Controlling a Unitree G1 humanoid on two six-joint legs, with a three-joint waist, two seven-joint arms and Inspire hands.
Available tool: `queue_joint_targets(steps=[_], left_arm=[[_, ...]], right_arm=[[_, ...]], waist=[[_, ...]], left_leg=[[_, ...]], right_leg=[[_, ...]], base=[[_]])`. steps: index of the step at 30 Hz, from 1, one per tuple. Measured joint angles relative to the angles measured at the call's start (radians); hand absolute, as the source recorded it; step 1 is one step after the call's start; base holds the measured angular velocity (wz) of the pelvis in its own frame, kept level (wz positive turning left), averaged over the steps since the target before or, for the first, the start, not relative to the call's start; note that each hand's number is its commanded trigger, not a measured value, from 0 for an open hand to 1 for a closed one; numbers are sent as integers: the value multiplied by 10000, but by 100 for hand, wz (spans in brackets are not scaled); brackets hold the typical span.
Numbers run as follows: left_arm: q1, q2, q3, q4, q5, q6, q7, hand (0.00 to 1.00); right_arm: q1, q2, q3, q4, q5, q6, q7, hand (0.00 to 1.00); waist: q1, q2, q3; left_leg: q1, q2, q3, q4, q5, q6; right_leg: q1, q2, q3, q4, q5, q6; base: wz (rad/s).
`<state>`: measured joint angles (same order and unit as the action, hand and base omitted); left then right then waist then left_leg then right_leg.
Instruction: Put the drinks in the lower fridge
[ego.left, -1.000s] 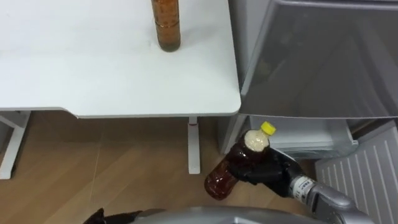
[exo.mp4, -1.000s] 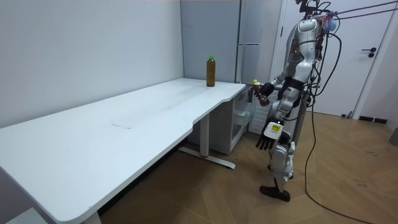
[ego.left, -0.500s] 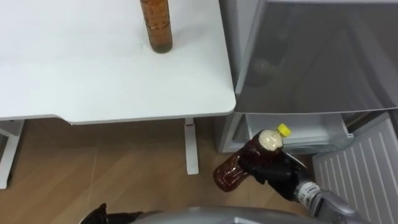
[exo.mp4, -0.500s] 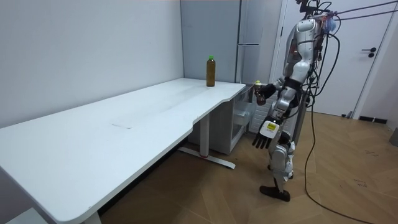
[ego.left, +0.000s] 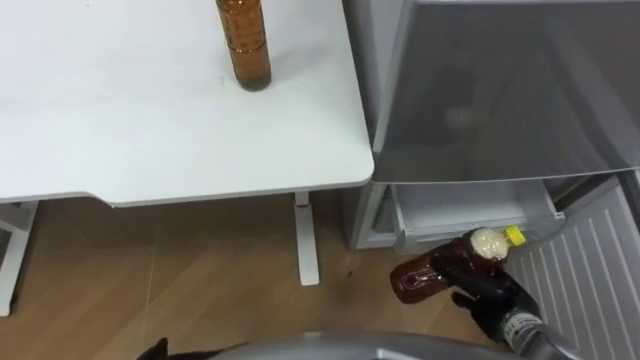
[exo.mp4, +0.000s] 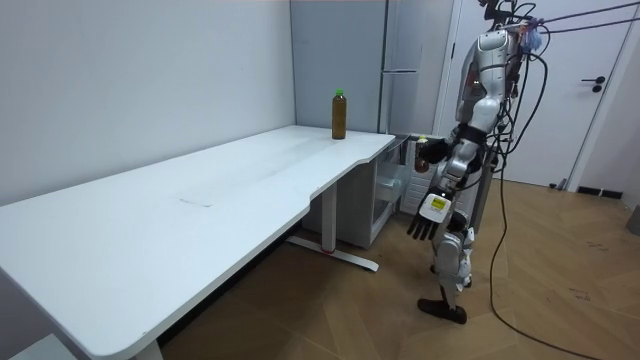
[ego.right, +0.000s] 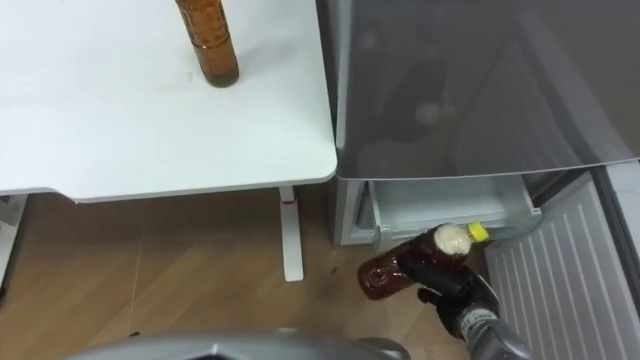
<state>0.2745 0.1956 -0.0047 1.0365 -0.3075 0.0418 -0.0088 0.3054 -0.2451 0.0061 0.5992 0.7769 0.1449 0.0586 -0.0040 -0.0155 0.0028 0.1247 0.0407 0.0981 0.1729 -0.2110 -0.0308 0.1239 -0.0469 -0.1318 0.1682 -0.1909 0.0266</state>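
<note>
My right hand (ego.left: 487, 290) (ego.right: 455, 285) is shut on a brown drink bottle with a yellow cap (ego.left: 430, 274) (ego.right: 395, 273), held tilted just in front of the open lower fridge compartment (ego.left: 470, 212). A second brown bottle (ego.left: 245, 42) (ego.right: 207, 40) stands upright on the white table (ego.left: 150, 120), near its right edge. In the room view I stand at the table's far corner, facing the fridge (exo.mp4: 400, 60), with the held bottle (exo.mp4: 425, 150) at waist height and my left hand (exo.mp4: 424, 222) hanging open beside my thigh.
The lower fridge door (ego.left: 590, 270) swings open to the right of the compartment. The grey upper fridge door (ego.left: 500, 90) is above it. A table leg (ego.left: 305, 240) stands on the wooden floor left of the fridge.
My right hand has carried the bottle to the right and closer to the lower fridge opening. The view has shifted a little rightward.
</note>
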Motion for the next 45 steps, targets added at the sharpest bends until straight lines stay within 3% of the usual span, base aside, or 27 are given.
queue_joint_targets(steps=[10, 16, 17, 23, 27, 32, 38, 45], left_arm=[[402, 8, 247, 24, 702, 38, 15, 0], [732, 6, 315, 22, 1615, 447, -34, 0], [766, 3, 321, 18, 1734, 448, -35, 0], [663, -6, 426, -2, 1943, 544, -28, 0], [237, 34, 375, -40, 2019, 625, -26, 0], [-598, 108, 234, 9, 2016, 610, 14, 0], [-1494, 105, 203, 110, 2014, 598, 7, 0], [-2370, 120, -143, 228, 1997, 597, 114, 0]], right_arm=[[-430, 114, -446, 1287, 2780, -238, -845, 100], [-655, 131, -1199, 1730, 4939, -296, -1237, 100], [-745, 130, -1338, 1866, 5334, -405, -1345, 100], [-2070, 6, -1960, 3640, 6359, -812, -1573, 100], [-3268, -152, -1976, 4606, 6525, -913, -1809, 100], [-4683, -182, -1966, 5297, 6994, -1011, -2062, 100], [-5982, -290, -2472, 6094, 6776, -984, -2309, 100], [-6739, -949, -2629, 6131, 6676, -988, -2546, 100]], waist=[[7, -51, 9], [-161, -58, 38], [-161, -14, 66], [-141, 40, 31], [-195, 252, 74], [-121, 332, 134], [-12, 190, 217], [166, 1, 349]], left_leg=[[40, -8, -40, 90, -1, -1], [74, -38, -294, 337, -7, 1], [53, -44, -322, 366, -15, 8], [-944, -22, -515, 1076, -109, 11], [-2030, -63, -597, 1666, -99, 28], [-3179, -172, -588, 2079, -9, 148], [-4318, -441, -513, 2371, 162, 269], [-5630, -533, -400, 3146, 128, 321]], right_leg=[[130, -13, -68, 22, -53, 5], [346, -26, -210, 21, -125, -22], [324, -43, -255, 79, -199, -16], [-598, -95, -372, 777, -319, -59], [-1653, -225, -480, 1449, -362, -104], [-3033, -406, -382, 2294, -510, -111], [-4465, -765, -260, 3231, -640, -80], [-5830, -925, -25, 4126, -780, -88]], base=[[2], [15], [16], [8], [7], [0], [1], [-1]])
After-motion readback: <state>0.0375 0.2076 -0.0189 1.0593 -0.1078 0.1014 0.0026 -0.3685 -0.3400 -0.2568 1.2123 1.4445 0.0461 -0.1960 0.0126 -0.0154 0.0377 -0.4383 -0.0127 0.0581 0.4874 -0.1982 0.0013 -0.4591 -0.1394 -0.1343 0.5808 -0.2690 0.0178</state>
